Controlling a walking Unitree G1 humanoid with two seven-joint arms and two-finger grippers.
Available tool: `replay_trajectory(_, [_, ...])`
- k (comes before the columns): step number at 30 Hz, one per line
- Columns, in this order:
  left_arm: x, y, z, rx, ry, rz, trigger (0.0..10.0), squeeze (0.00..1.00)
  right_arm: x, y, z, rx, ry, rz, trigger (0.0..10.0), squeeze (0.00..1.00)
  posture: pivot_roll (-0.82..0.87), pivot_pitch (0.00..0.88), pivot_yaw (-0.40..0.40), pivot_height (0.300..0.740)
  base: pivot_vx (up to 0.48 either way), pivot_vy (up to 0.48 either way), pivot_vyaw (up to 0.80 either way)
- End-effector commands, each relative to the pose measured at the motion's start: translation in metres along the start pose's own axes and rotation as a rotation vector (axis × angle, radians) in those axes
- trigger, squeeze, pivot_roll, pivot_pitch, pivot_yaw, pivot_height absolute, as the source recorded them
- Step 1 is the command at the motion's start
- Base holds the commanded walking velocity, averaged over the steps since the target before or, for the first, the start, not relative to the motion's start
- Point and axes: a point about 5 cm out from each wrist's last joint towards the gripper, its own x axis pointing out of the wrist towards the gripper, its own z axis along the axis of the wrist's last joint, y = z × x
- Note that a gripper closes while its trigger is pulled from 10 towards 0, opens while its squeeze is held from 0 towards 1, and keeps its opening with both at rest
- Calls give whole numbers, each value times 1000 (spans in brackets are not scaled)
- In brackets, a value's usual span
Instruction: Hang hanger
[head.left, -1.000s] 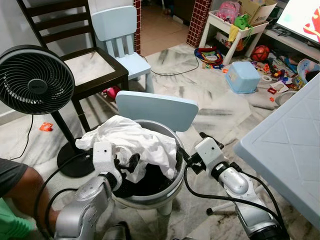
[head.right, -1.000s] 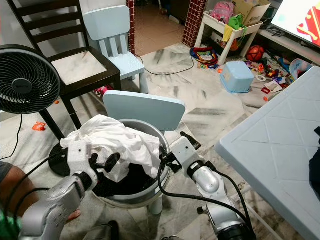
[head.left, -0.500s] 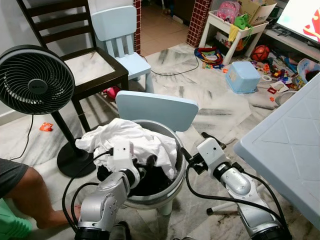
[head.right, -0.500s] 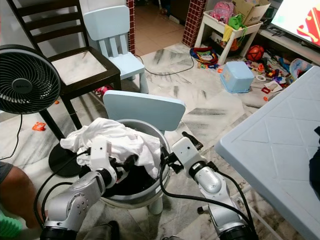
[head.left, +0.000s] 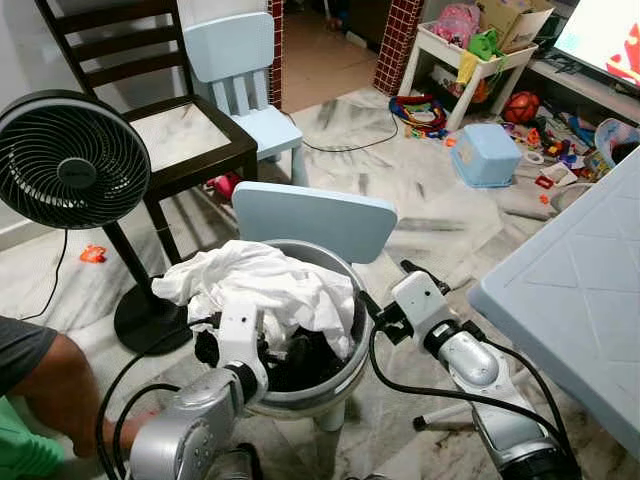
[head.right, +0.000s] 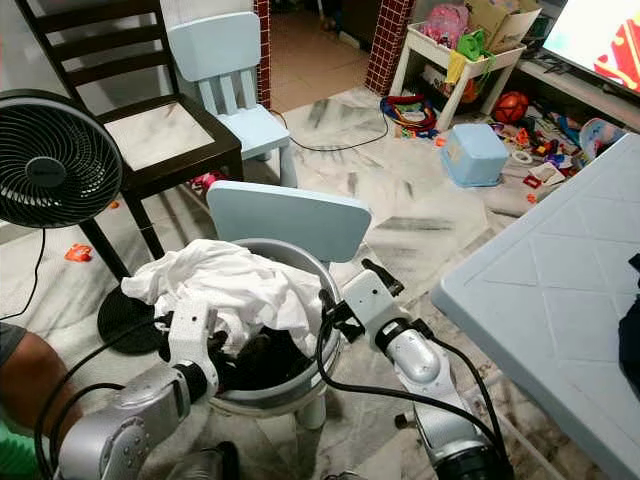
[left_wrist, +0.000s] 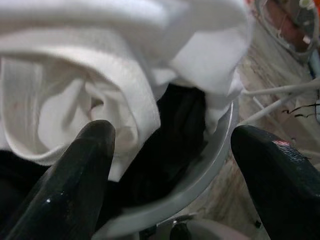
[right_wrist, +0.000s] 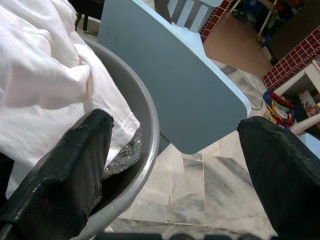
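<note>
Left eye view had a grey basket sitting on a small light-blue chair, w/ a white garment heaped over the top and dark clothes underneath. Left gripper was reaching into the basket from the robot's side, fingers spread wide apart, one down by the dark clothes under the white fabric, the other out past the rim, so nothing gripped. Right gripper was at the basket's right rim, also spread wide: in the right wrist view one finger sat inside the rim against the white cloth and the other was outside near the chair back. Couldn't make out any hanger tbh, cloth covered most of the basket. Black fan stood to the left, dark wooden chair behind it, 2nd light-blue chair further back. Light-blue table on the right, toys scattered over the marble floor beyond. A person's leg was at the lower left corner.
</note>
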Motion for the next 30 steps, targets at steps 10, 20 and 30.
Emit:
replay_trajectory(10, [23, -1, 8, 33, -4, -16, 10000, 0, -3, -6, -2, -8, 9, -20, 10000, 0, 54, 125, -66, 740, 0, 0, 0])
replay_trajectory(20, [26, -6, 4, 2, 21, -64, 0, 0, -5, -7, -3, -9, 12, -26, 10000, 0, 49, 130, -66, 740, 0, 0, 0])
replay_trajectory(30, [13, -10, -9, -44, 70, -45, 3647, 0, -1, -8, -1, -13, 8, -22, 10000, 0, 62, 131, -72, 740, 0, 0, 0])
